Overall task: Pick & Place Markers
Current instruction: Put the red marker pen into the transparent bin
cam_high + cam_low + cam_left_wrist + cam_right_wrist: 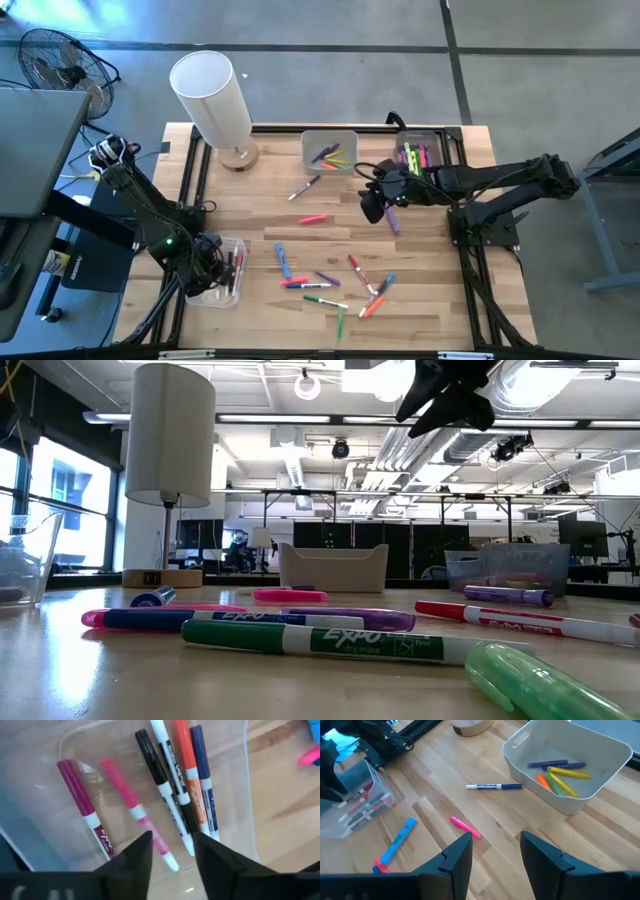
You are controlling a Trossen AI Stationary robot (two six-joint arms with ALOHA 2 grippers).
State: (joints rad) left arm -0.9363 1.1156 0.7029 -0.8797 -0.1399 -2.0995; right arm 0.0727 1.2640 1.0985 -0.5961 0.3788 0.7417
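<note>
Markers in several colours lie scattered on the wooden table's near middle. My left gripper hangs open, pointing down, over a clear bin at the near left. Several markers lie flat on the bin's floor, among them a pink one just below the fingers and a black one. My right gripper is open with nothing between its fingers, raised above the table's middle right. A purple marker lies on the table close under it, and a pink marker lies farther ahead of it.
A white lamp stands at the far left. A pale bin with markers sits at the far middle, and a clear bin with markers at the far right. A blue-capped marker and a pink one lie between the pale bin and the scattered markers.
</note>
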